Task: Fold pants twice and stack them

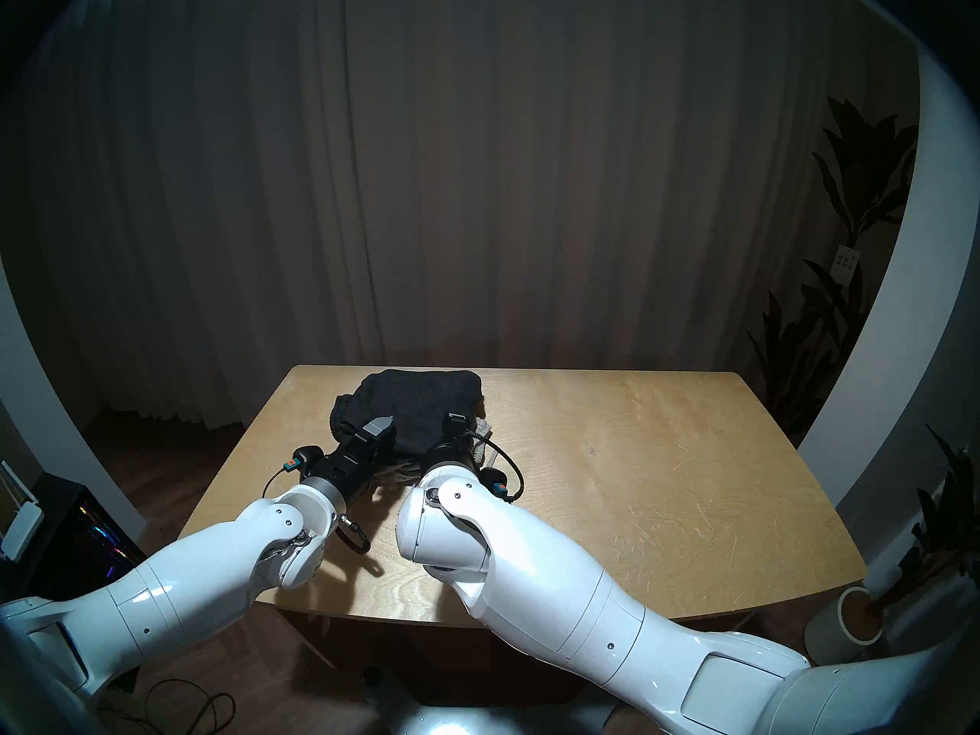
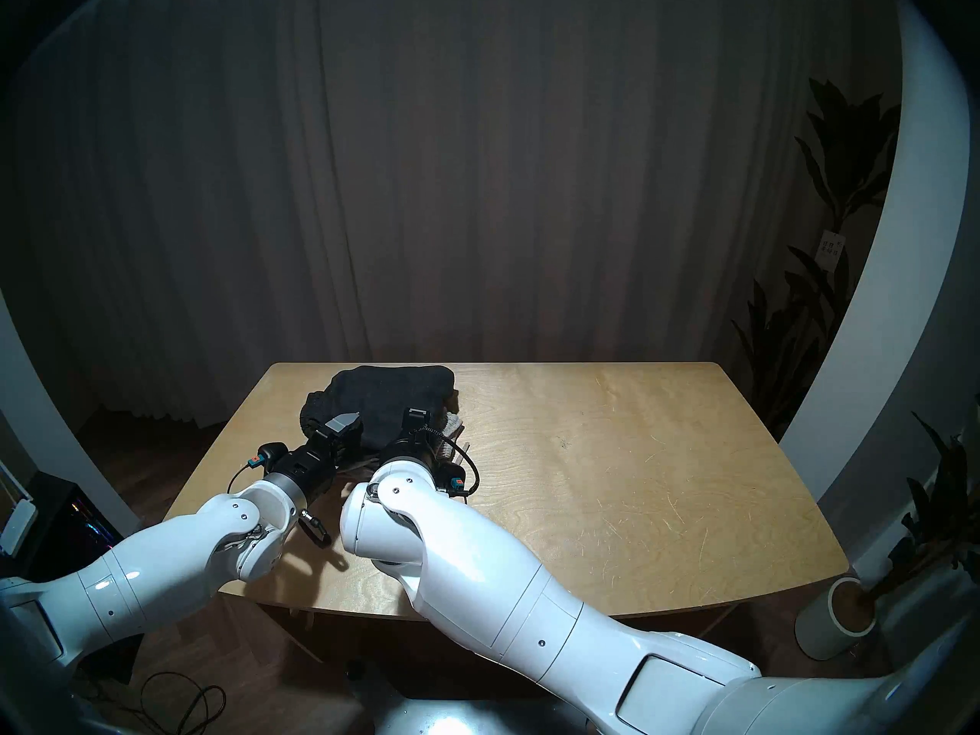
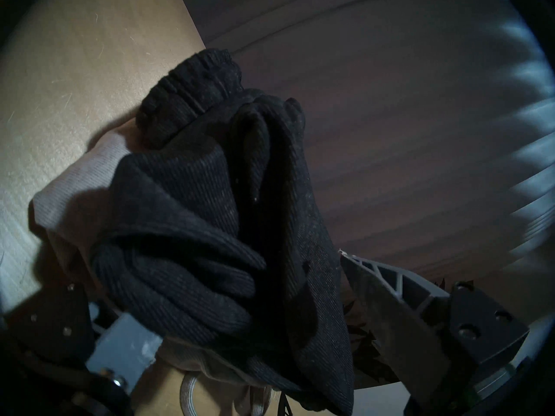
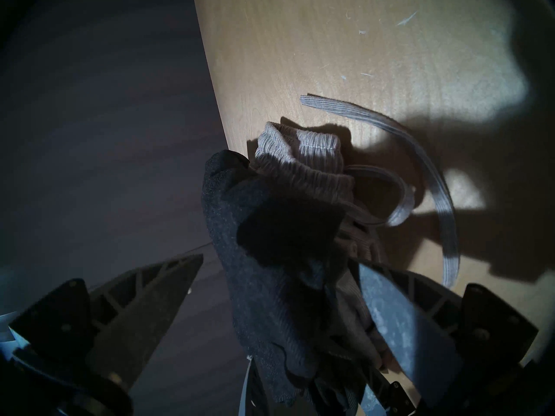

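Black pants (image 1: pixel 419 408) folded on top of the grey pants (image 4: pixel 303 154), far left corner of the table (image 1: pixel 636 479). Left gripper (image 3: pixel 249 325) and right gripper (image 4: pixel 279 289) both spread wide around the stack's near edge, not pinching anything.

Dim curtain (image 1: pixel 477 161) behind wooden table (image 1: pixel 663 479); plants (image 1: pixel 848 198), perhaps potted, at right.

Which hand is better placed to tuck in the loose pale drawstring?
Likely the right hand: open, with the pale drawstring trailing on the table right beside it. The left hand faces the black pants.
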Motion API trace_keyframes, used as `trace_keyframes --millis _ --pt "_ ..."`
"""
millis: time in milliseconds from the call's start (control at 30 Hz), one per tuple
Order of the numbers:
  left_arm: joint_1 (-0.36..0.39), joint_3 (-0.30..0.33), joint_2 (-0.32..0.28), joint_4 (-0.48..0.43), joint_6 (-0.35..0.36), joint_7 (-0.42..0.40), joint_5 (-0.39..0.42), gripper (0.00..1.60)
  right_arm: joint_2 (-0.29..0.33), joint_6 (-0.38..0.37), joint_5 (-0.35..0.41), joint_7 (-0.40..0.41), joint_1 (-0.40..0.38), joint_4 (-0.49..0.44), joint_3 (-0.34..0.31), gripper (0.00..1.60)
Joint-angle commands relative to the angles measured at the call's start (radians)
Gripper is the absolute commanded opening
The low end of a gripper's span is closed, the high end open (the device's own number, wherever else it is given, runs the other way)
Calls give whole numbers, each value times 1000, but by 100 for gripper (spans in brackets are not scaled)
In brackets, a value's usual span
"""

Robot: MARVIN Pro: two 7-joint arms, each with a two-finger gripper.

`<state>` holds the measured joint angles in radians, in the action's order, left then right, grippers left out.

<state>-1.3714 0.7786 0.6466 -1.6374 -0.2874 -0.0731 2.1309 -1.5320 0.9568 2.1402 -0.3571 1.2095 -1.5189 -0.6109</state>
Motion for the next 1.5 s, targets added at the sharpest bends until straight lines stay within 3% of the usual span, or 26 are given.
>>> trace_keyframes --millis 0,100,167,233,333,533,700,733,800,1167,1467 --pt "-21 20 -65 -73 -50 -14 -30 160 44 3 2 -13 45 -114 54 160" --pt "-34 21 -88 -87 -65 -21 -43 160 70 3 14 -21 51 -162 79 160" --pt "-41 20 -114 -100 -78 -23 -69 160 65 3 11 -8 39 -207 79 160" --pt "-43 23 -118 -104 -78 -26 -67 160 51 3 6 0 29 -195 78 160" --pt "-42 29 -141 -110 -86 -28 -83 160 28 3 -12 26 20 -240 56 160" --pt "-33 42 -177 -127 -103 -24 -114 160 41 3 -43 65 -47 -313 -3 160" --pt "-23 49 -201 -140 -121 -24 -155 160 129 3 -91 94 -79 -387 -56 160" --pt "-17 50 -206 -145 -129 -26 -177 160 181 0 -112 95 -75 -422 -82 160" --pt "-13 50 -207 -145 -134 -23 -190 160 175 -3 -129 99 -69 -422 -103 160" --pt "10 32 -197 -125 -159 4 -310 160 324 -65 -217 105 -72 -353 -207 160" --pt "20 9 -185 -92 -158 36 -390 160 439 -144 -283 122 -92 -298 -236 160"
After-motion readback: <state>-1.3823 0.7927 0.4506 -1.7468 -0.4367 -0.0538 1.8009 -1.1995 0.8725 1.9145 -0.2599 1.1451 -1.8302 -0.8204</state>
